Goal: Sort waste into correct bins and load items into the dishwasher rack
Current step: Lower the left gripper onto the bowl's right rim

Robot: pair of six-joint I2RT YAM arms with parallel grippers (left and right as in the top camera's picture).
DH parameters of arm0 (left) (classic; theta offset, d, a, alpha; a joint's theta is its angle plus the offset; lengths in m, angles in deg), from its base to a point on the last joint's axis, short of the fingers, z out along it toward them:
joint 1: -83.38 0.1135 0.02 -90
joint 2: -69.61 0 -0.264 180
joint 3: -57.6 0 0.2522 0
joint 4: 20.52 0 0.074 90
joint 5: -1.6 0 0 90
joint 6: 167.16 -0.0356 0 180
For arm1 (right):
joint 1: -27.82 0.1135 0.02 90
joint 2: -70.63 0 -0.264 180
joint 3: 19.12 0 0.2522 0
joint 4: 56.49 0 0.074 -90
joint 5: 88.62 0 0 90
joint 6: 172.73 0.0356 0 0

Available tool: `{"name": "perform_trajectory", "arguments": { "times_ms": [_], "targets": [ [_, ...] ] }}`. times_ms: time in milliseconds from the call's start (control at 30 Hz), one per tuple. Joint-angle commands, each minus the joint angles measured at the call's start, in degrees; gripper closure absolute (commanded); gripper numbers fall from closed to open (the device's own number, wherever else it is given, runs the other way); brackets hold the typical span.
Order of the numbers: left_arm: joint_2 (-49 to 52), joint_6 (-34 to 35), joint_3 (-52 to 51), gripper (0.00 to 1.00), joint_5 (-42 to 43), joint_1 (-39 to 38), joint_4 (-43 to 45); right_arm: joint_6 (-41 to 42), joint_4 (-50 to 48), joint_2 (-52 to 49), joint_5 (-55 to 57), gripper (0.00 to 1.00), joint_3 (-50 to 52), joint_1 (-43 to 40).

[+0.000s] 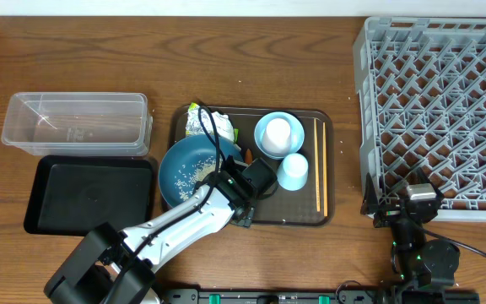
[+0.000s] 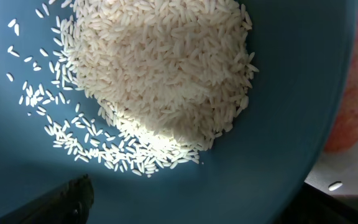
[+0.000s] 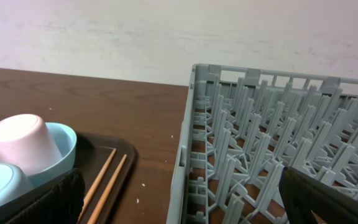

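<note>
Seen from overhead, a dark brown rectangular serving tray [image 1: 294, 207] sits near the middle of a wooden table [image 1: 99, 51]. A large dark blue bowl [image 1: 174, 160] rests on the tray's 9 o'clock side and holds a heap of white rice grains [image 2: 166, 68], with loose grains scattered beside the heap. The left gripper [image 1: 230, 179] hovers close over the bowl's 3 o'clock edge, its jaws spread wide with nothing between them. A slim orange carrot [image 2: 347, 106] lies just outside the bowl's rim at 3 o'clock, mostly hidden under the arm from above. A crumpled silver-green-yellow foil wrapper [image 1: 205, 122] lies at the bowl's 12 o'clock. A whitish cup [image 1: 278, 131] sits inside a small light blue bowl [image 1: 260, 145] toward the tray's 1 o'clock, with a light blue cup [image 1: 294, 171] just beside it at 5 o'clock. A pair of thin wooden chopsticks [image 1: 319, 169] lies along the tray's 3 o'clock edge. A clear plastic rectangular tub [image 1: 78, 122] stands at 10 o'clock from the tray, and a shallow black rectangular tray [image 1: 91, 194] lies at 8 o'clock. A large square grey plastic dishwasher rack [image 1: 445, 101] fills the table's 3 o'clock side. The right gripper [image 1: 399, 203] waits at the rack's 7 o'clock corner, jaws fully apart and empty.
</note>
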Motion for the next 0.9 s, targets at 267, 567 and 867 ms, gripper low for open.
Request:
{"name": "perform_trajectory", "arguments": {
  "times_ms": [267, 567, 867],
  "targets": [
    [0.5, -4.5, -2.9, 0.08, -0.8, -0.1, 3.8, -0.7, 0.2, 0.2, 0.1, 0.01, 0.1, -0.3],
    [0.5, -5.3, -3.8, 0.23, -2.3, -0.1, 4.2, -0.7, 0.2, 0.2, 0.1, 0.01, 0.1, -0.3],
    [0.4, -5.3, -3.8, 0.37, -2.7, -0.1, 4.2, -0.7, 0.2, 0.2, 0.1, 0.01, 0.1, -0.3]
  ]
}}
